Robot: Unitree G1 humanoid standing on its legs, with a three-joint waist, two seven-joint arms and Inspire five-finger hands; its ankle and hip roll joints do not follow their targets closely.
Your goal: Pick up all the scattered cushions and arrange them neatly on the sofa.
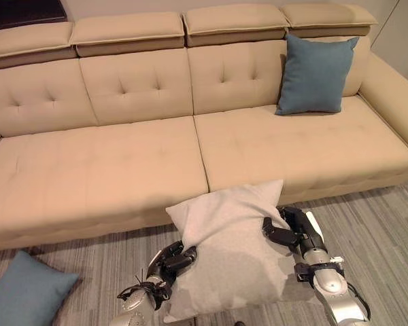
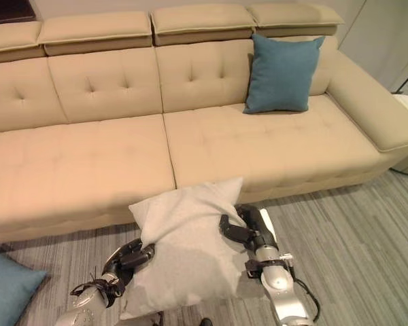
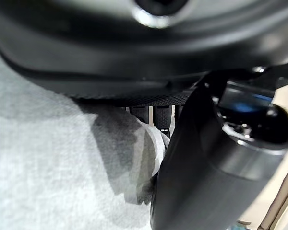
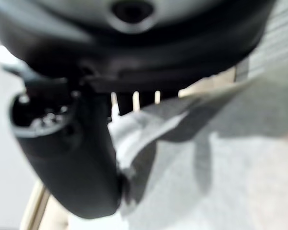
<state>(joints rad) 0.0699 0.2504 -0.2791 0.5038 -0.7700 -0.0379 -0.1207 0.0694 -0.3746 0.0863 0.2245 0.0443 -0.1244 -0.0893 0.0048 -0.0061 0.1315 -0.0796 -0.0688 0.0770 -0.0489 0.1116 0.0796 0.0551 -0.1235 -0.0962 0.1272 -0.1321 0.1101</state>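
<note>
Cushion (image 1: 228,244), pale grey, held tilted with one corner toward the sofa (image 1: 109,170), pinched between left hand (image 1: 173,261) and right hand (image 1: 289,231).

Sofa (image 1: 109,170) seat lies bare leftward; blue cushion (image 1: 316,75) occupies its right end.

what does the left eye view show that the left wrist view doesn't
Left eye view alone: a blue cushion propped against the sofa's backrest, another blue cushion on the floor, and the right hand. Left wrist view alone: a close look at the fingers curled into the fabric. Both: the beige sofa, only a sliver of it in the left wrist view, and the left hand gripping the white cushion.
</note>
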